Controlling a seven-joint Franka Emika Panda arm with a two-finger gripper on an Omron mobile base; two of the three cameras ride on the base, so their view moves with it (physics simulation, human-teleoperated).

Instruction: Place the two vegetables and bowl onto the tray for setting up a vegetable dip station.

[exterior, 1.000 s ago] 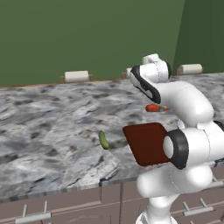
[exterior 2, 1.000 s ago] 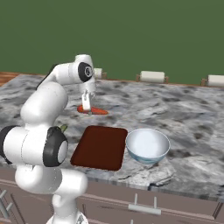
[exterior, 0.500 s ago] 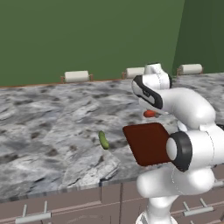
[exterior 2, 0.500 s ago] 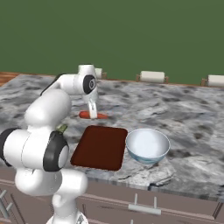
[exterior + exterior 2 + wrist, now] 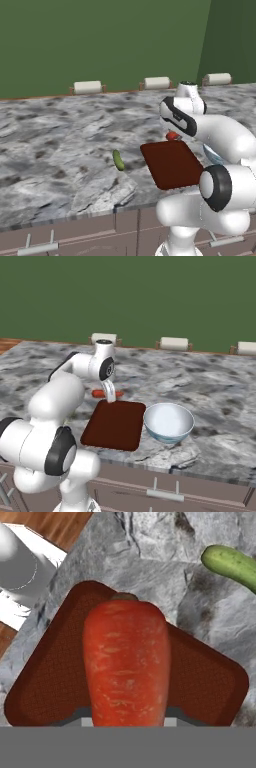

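Observation:
My gripper [image 5: 109, 393] is shut on the red vegetable [image 5: 100, 393], an orange-red carrot-like piece [image 5: 127, 662] held crosswise just above the far edge of the tray [image 5: 115, 427]. In the hand view the dark reddish-brown tray [image 5: 47, 682] lies directly below the red vegetable. From the left base view the red piece [image 5: 173, 135] peeks out beside the arm, over the tray [image 5: 172, 166]. The green cucumber-like vegetable [image 5: 118, 160] lies on the counter left of the tray, also top right in the hand view [image 5: 232, 564]. The pale bluish bowl [image 5: 169, 422] stands on the counter, right of the tray.
Grey marbled counter [image 5: 55, 145] stretches left and back. Three small white blocks [image 5: 174, 343] line the back wall under the green panel. The counter's front edge [image 5: 165, 466] runs close to tray and bowl, with drawers beneath.
The arm has drawn back toward the counter's front, carrying the red vegetable from farther back to just over the tray's far edge. Cucumber, bowl and tray have stayed put.

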